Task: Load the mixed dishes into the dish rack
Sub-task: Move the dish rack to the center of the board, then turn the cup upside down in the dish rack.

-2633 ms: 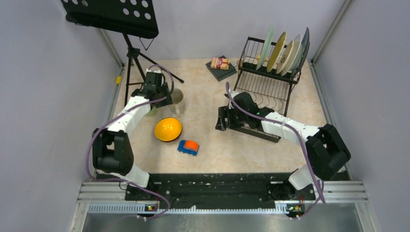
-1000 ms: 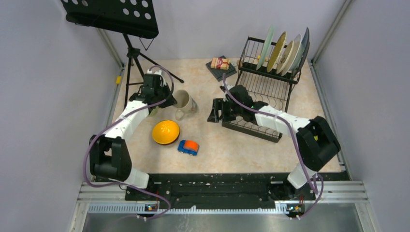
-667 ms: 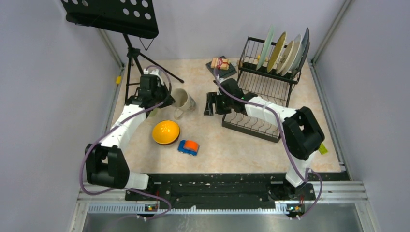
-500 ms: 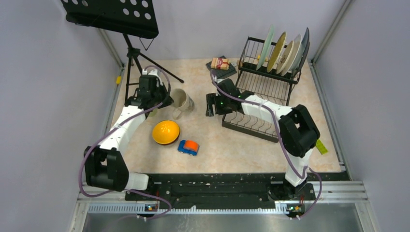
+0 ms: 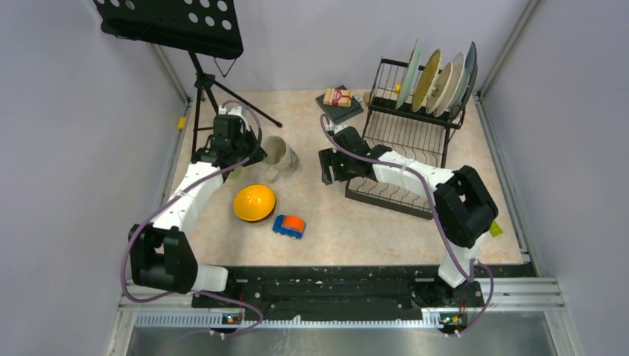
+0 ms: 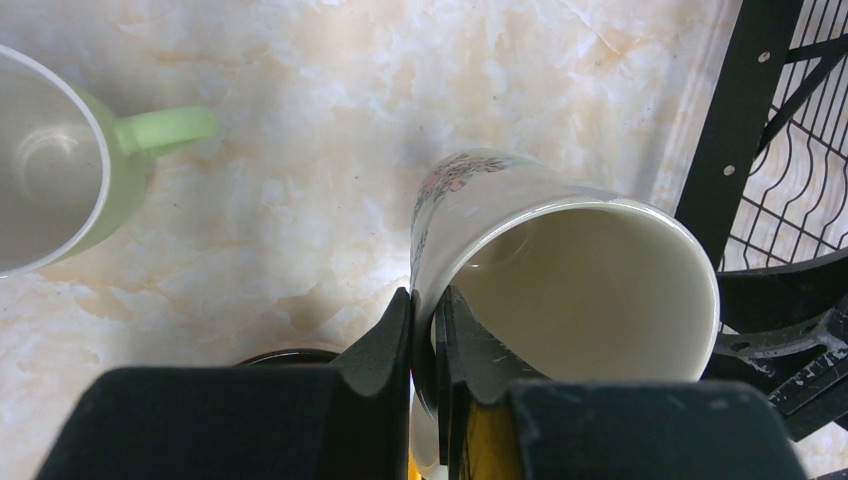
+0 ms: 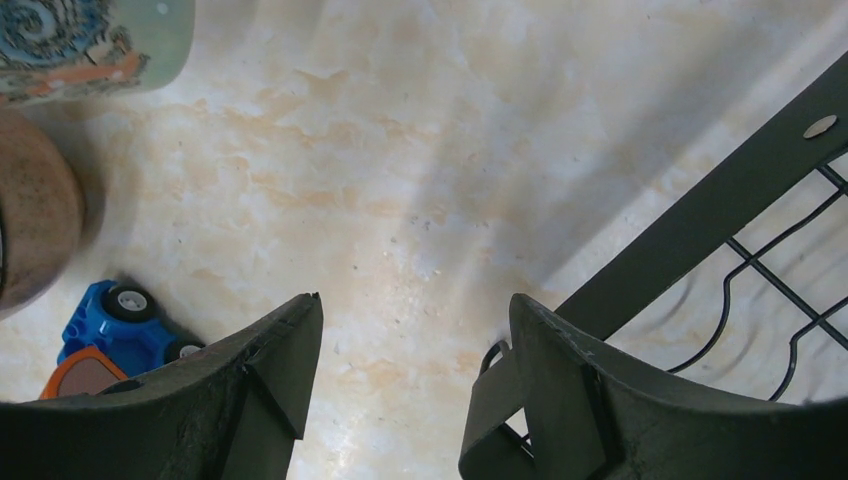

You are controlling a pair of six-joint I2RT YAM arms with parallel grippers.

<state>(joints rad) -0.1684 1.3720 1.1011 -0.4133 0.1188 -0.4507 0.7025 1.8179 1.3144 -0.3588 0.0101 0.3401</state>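
Right, left claw (image 6: 428,330) pinches the beige mug (image 6: 560,270) by its rim wall, mug tilted over the counter (image 6: 300,150) left of the rack (image 7: 700,235); thin pinch, may swivel or slip; right claw (image 7: 410,380) wide, empty, near rack edge; collision risk.

Five plates (image 5: 438,80) stand on edge in the raised upper tier of the dish rack (image 5: 406,132), at the far right of the table (image 5: 334,222). Just left of the rack's upper tier a small packet (image 5: 337,97) lies on a mat (image 5: 343,111). Well left of the rack is a tilted mug (image 5: 280,154), a second mug (image 6: 50,190) beyond it, the music stand (image 5: 174,26) behind them, and a bowl (image 5: 254,201) and toy car (image 5: 289,225) nearer.
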